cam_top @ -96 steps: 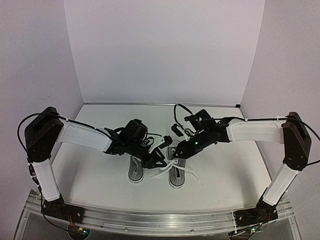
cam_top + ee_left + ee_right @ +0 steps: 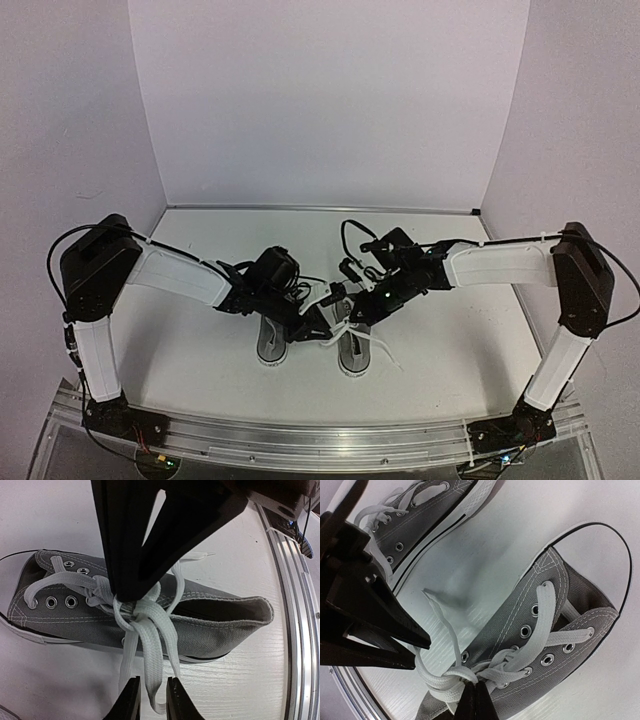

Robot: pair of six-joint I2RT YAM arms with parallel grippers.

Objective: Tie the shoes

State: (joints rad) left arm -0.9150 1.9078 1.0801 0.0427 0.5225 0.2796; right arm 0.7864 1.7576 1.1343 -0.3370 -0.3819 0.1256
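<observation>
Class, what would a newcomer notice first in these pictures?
The right claw and left claw meet over one grey shoe at centre. The right claw pinches its white laces at the crossing; loose ends run between the left claw's fingers. The second shoe lies alongside.

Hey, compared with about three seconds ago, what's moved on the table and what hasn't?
Both arms eased slightly toward the near edge. The right gripper slid left and down, and the left gripper slid right and down, so they sit a bit closer over the white laces. No grab or release shows. The shoes stayed where they were.
</observation>
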